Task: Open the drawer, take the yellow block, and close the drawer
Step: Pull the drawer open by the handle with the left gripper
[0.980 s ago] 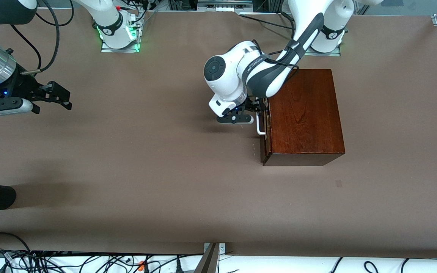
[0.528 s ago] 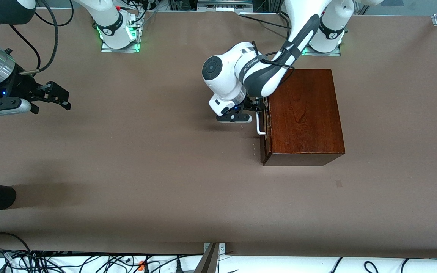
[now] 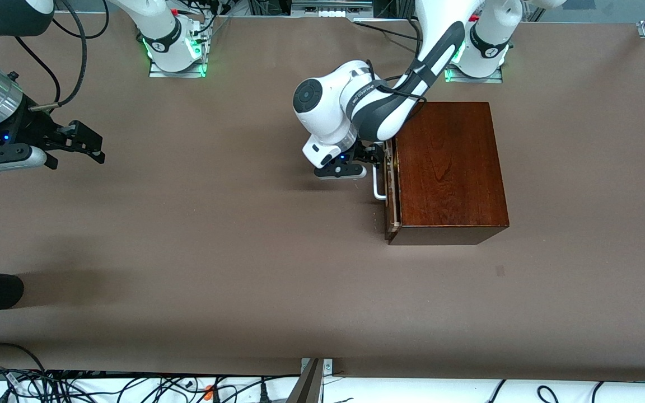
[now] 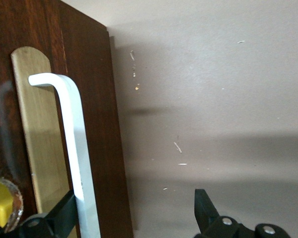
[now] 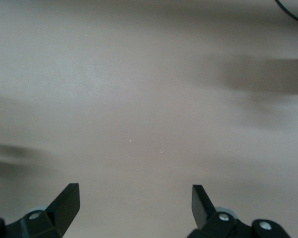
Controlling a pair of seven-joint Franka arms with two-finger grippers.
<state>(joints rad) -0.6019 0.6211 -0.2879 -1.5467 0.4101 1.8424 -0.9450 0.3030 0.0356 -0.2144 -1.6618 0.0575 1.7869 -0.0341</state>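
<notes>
Left gripper at white handle of drawer, jaws open around bar; drawer barely out of wooden box. Right gripper waited over bare tabletop, jaws open. Yellow block partly visible.

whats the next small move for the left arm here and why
Probably keep pulling the handle straight out from the wooden box. The left gripper has one finger hooked inside the white bar with its fingers wide apart, and the drawer shows only a thin pale sliver, so nothing inside can be reached. The right gripper waits open over bare table.
</notes>
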